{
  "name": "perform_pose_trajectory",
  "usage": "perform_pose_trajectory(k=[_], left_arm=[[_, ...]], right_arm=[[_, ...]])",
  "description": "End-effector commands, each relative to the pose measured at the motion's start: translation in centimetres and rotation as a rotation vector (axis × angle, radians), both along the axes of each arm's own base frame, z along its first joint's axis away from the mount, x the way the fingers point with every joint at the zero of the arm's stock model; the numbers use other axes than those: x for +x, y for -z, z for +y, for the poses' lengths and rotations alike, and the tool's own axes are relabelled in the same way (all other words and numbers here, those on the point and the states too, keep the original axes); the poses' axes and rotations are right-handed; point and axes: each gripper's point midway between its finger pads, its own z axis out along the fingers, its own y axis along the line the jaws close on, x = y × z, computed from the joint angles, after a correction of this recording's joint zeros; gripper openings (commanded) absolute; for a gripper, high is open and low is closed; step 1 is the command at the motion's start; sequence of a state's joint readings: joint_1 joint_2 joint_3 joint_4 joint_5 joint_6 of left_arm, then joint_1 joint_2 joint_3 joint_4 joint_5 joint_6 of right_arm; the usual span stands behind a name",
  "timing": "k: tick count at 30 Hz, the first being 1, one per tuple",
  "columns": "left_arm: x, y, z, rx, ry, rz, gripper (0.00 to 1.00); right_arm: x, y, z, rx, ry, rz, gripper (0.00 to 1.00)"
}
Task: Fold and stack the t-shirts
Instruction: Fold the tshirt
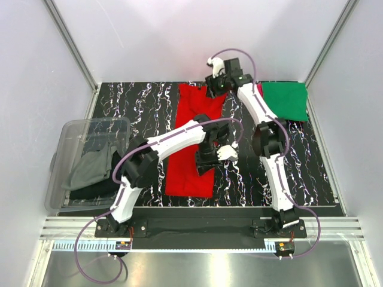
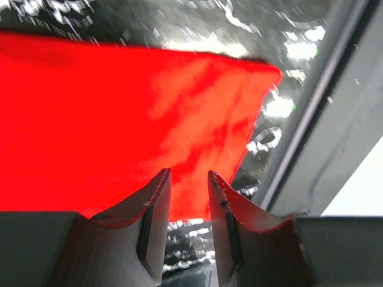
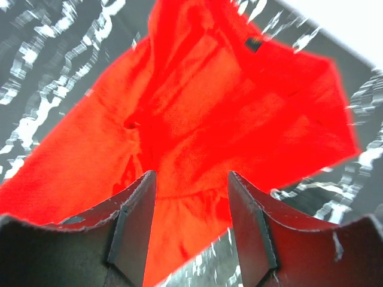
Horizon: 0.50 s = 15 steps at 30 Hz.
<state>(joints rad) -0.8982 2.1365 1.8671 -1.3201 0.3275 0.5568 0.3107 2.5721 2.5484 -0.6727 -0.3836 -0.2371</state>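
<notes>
A bright red cloth t-shirt (image 1: 185,173), folded into a long strip, is laid along the middle of the black white-veined table mat (image 1: 143,101). A green t-shirt folded square (image 1: 286,100) is set at the far right corner. The left gripper (image 2: 189,174) is held over the strip's near end, fingers narrowly parted, with nothing between them. The right gripper (image 3: 191,178) is at the collar end, fingers spread. The cloth apparently lies beneath them, ungripped.
</notes>
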Motion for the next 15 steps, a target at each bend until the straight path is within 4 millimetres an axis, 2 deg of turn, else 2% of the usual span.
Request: perform_pose_trajectory(k=[1, 5, 6, 11, 15], left_arm=[[-1.5, -1.5, 1.4, -0.003, 0.031, 0.017, 0.36], [-1.4, 1.8, 1.6, 0.034, 0.038, 0.038, 0.35], [-1.4, 2.3, 1.6, 0.037, 0.035, 0.04, 0.35], [-2.2, 4.9, 1.8, 0.037, 0.015, 0.075, 0.34], [-2.8, 6.5, 1.8, 0.044, 0.004, 0.113, 0.34]], right_arm=[[-0.4, -6.5, -0.8, 0.045, 0.011, -0.094, 0.58], [-1.0, -3.1, -1.1, 0.025, 0.019, -0.015, 0.58], [-1.3, -1.8, -1.1, 0.017, 0.019, 0.017, 0.57], [-2.8, 1.0, -1.2, 0.013, 0.007, 0.1, 0.57], [-3.2, 4.6, -1.2, 0.004, 0.007, 0.17, 0.57]])
